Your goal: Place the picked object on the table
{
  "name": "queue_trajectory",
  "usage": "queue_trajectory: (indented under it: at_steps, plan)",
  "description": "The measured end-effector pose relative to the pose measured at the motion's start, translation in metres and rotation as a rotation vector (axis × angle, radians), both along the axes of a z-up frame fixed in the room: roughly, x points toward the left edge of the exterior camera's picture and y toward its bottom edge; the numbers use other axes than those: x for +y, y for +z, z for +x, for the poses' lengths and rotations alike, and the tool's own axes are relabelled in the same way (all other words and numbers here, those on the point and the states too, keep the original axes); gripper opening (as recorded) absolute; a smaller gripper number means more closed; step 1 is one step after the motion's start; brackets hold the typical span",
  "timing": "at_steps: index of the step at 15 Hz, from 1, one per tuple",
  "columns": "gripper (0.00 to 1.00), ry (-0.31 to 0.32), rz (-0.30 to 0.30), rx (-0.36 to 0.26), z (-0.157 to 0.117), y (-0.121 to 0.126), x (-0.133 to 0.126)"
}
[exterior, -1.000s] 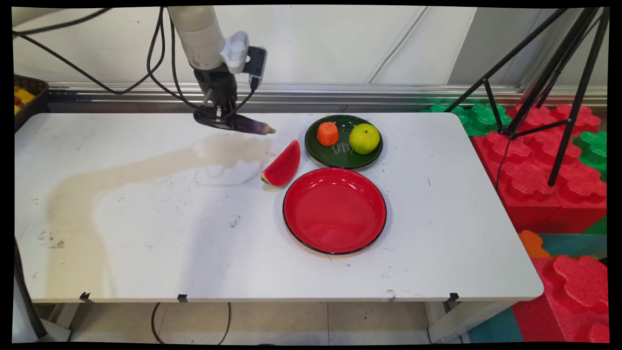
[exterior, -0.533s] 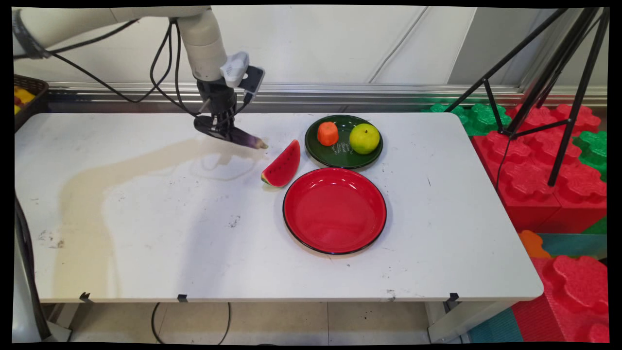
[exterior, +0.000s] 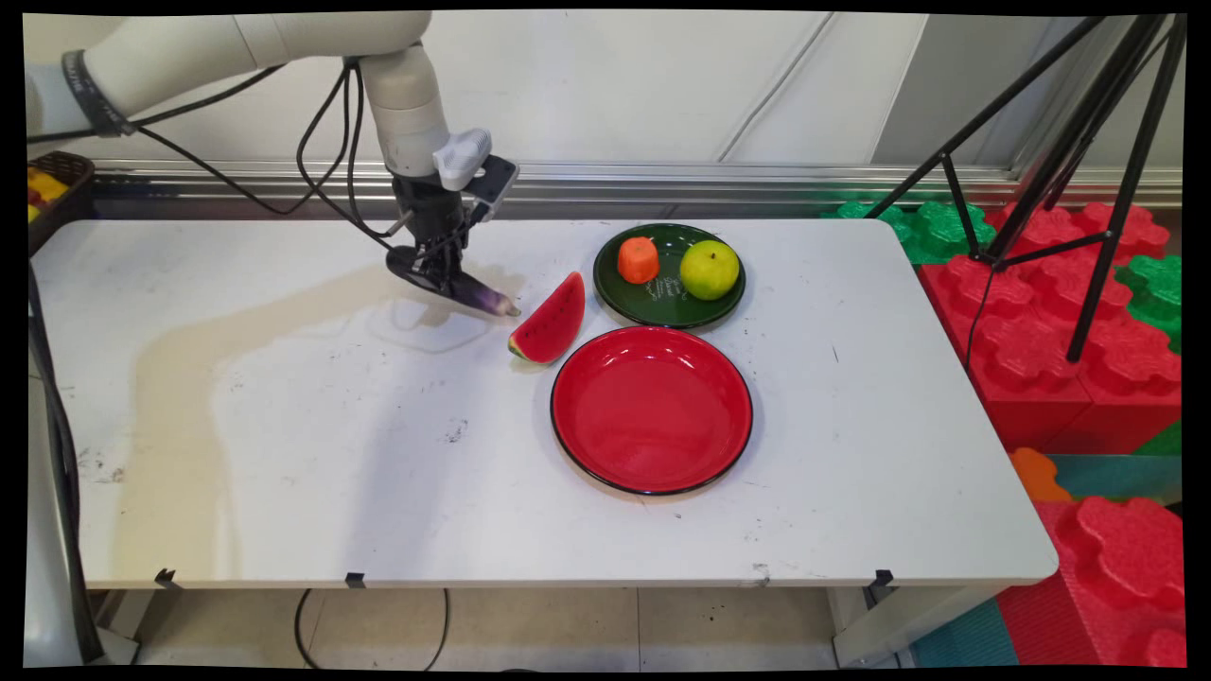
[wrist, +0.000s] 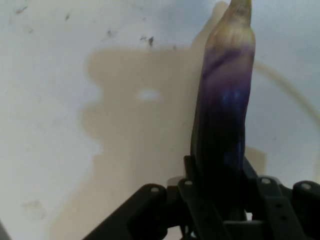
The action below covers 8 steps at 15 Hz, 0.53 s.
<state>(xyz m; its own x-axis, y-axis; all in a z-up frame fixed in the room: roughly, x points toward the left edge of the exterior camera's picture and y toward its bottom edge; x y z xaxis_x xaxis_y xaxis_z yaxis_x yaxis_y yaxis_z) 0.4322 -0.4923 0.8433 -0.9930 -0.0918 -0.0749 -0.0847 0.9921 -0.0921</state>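
Observation:
My gripper (exterior: 433,272) is shut on a dark purple eggplant (exterior: 473,294), held slanted with its pale tip down and to the right, close above the white table (exterior: 284,426). In the hand view the eggplant (wrist: 224,110) rises from between the fingers of the gripper (wrist: 217,200) over the table's shadowed surface. A watermelon slice (exterior: 552,322) lies just right of the eggplant's tip. Beyond it sit an empty red plate (exterior: 652,409) and a dark green plate (exterior: 662,298) holding an orange fruit piece (exterior: 639,259) and a green apple (exterior: 710,270).
A dark basket (exterior: 52,189) with yellow items stands at the table's far left edge. A black tripod (exterior: 1069,170) and red and green foam blocks (exterior: 1069,340) lie off the table's right side. Black cables hang from the arm.
The gripper has come down and a little toward the near side with the eggplant, whose tip now hangs close to the table beside the watermelon slice.

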Motion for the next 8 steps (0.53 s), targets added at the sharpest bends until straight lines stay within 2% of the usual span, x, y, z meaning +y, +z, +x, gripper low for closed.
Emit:
queue_trajectory:
  at_steps: [2,3,8]
  plan:
    - [0.0,-0.025,0.02,0.012,-0.0006,-0.0052,-0.001]
    - [1.0,-0.035,0.027,0.016,-0.0008,-0.007,-0.0012]
    - [1.0,-0.089,0.035,0.032,-0.002,-0.0104,-0.0027]
